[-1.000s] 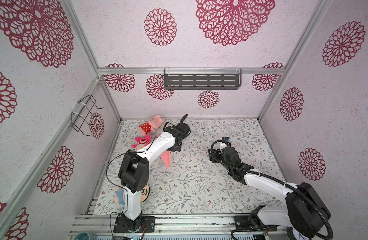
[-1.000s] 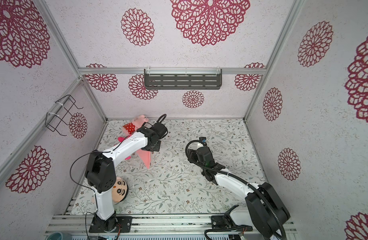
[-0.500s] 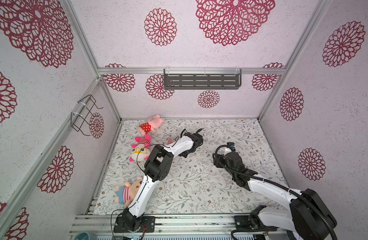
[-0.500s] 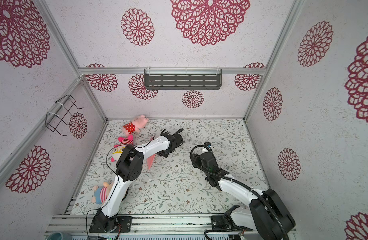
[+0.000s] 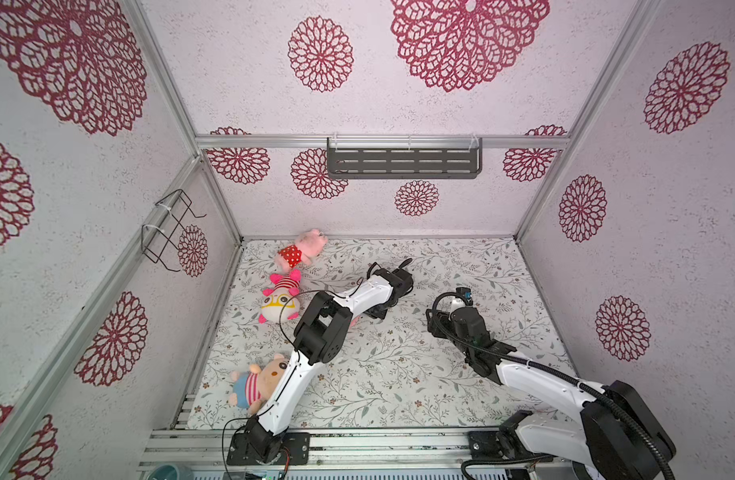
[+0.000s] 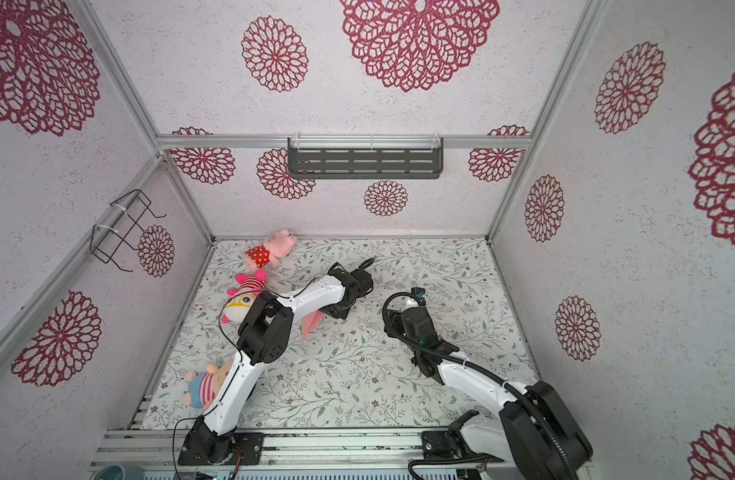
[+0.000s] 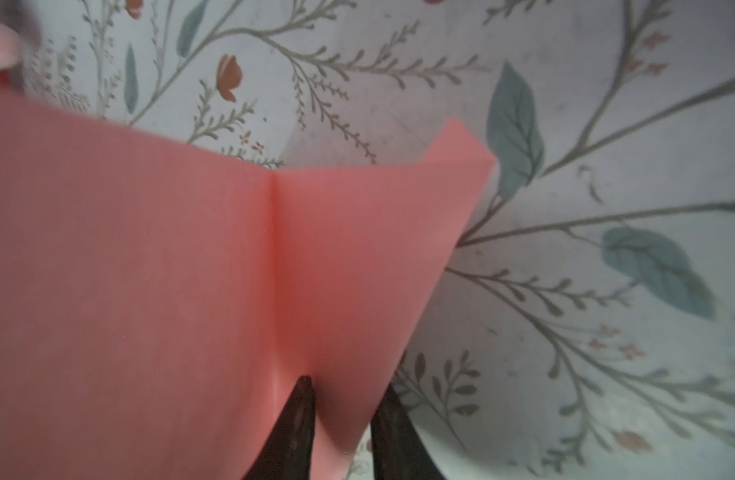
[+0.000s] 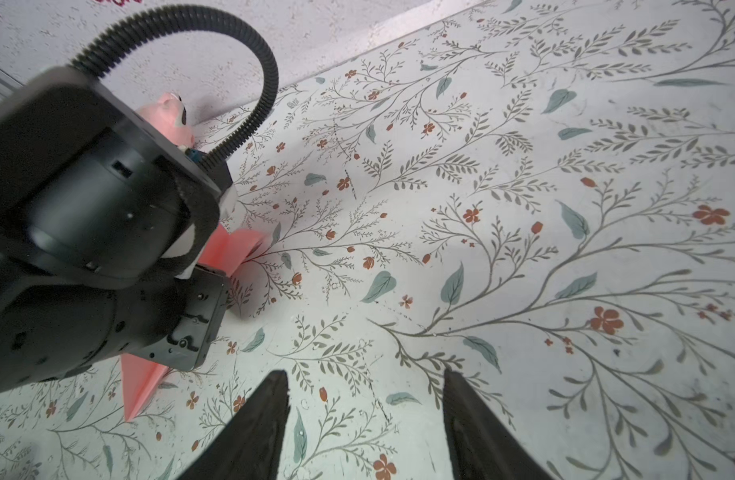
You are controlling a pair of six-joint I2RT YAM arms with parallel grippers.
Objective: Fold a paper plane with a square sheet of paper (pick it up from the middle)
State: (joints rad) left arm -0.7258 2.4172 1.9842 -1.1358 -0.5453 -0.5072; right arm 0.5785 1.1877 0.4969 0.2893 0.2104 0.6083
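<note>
Left gripper (image 7: pixel 340 415): two dark fingertips (image 7: pixel 299 419) were seen apart at the lower middle of the left wrist view, a flap of the pink paper lying between them; whether the paper was pinched could not be told.
Paper plane (image 7: pixel 157 266): a folded pink sheet with a centre crease was seen filling the left and middle of the left wrist view. In a top view its pointed end (image 6: pixel 311 324) was seen left of centre on the mat, just below the left arm. In the right wrist view pink tips (image 8: pixel 139 386) were seen at the lower left, under the left arm's black wrist.
Right gripper (image 8: pixel 363 419): the jaws were seen spread apart at the bottom middle of the right wrist view, with only bare mat between them.
Floral mat (image 5: pixel 399 374): it was seen covering the floor in both top views.
Plush toys: three were seen along the left side of a top view, one near the back wall (image 5: pixel 301 249), one mid-left (image 5: pixel 280 301), one at the lower left (image 5: pixel 257 382) beside the left arm.
</note>
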